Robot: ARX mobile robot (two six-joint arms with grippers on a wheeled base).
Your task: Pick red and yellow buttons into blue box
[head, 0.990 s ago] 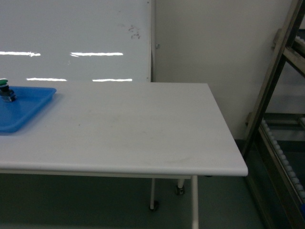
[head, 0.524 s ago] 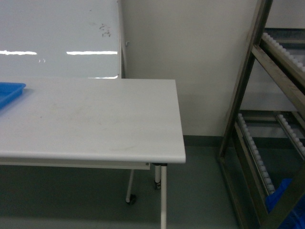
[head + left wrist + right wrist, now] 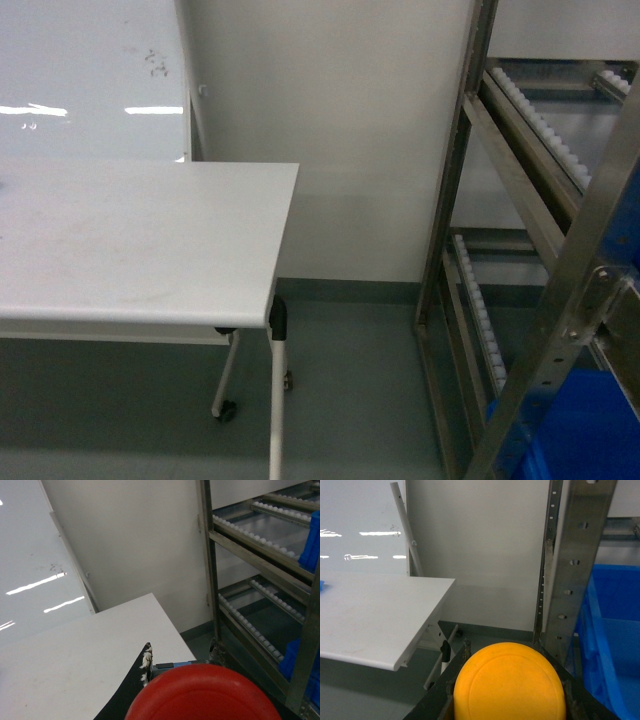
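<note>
The red button (image 3: 202, 695) fills the bottom of the left wrist view, its round cap between the black fingers of my left gripper (image 3: 180, 666), which is shut on it. The yellow button (image 3: 510, 685) sits the same way in my right gripper (image 3: 502, 652), shut on it. The blue box (image 3: 615, 630) stands on the upper shelf of the metal rack, just right of the right gripper. A sliver of it also shows at the right edge of the head view. Neither gripper appears in the head view.
A white table (image 3: 140, 240) on castors stands at the left, its corner near the rack (image 3: 470, 200). The rack has sloping roller shelves and steel uprights. More blue bins (image 3: 312, 545) sit on its shelves. Grey floor lies between table and rack.
The head view has swung to the right. The blue tray with the green-capped button has left the view, the table has slid left, and the rack and blue box have come in.
</note>
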